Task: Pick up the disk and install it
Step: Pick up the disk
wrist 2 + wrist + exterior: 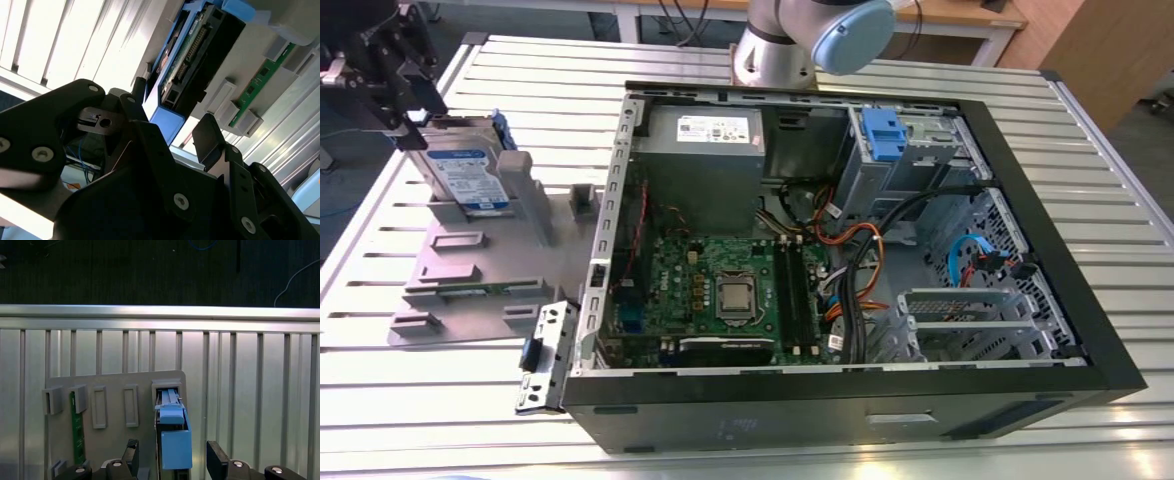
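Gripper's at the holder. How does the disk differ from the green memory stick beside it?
The disk is a thick silver block in a blue frame; the green memory stick is a thin bare board. The disk stands tall on edge, while the stick sits low. The open gripper straddles the disk; the stick lies outside its fingers. Both sit in slots of the grey holder.

The disk [464,178], silver in a blue carrier, stands on edge in the grey holder [494,262].
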Available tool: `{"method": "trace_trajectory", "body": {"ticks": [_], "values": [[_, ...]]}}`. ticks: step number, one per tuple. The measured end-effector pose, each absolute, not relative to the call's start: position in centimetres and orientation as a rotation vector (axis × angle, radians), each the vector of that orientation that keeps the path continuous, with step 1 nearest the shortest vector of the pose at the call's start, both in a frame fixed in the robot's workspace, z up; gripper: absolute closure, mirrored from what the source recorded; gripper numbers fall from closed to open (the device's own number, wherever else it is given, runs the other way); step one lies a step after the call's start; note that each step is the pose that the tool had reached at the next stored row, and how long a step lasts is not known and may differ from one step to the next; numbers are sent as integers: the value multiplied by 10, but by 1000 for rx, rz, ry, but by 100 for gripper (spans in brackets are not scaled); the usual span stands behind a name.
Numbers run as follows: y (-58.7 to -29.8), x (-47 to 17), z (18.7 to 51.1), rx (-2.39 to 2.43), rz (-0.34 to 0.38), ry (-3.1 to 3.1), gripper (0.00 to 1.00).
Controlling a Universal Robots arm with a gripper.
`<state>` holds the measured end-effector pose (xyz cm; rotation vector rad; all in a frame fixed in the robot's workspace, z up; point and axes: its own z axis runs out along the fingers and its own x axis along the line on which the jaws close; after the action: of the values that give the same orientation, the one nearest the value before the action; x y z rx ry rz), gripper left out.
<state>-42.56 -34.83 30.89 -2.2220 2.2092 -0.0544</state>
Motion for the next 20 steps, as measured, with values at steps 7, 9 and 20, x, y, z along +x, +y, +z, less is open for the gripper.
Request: {"method": "trace_trajectory", "body": {"ticks": [7,9,20], "values": [[-348,-426,308,-2222,-54,2209,35],[-348,-426,307,-2222,-54,2209,35],[-348,-426,304,-2222,-54,2209,35]]}}
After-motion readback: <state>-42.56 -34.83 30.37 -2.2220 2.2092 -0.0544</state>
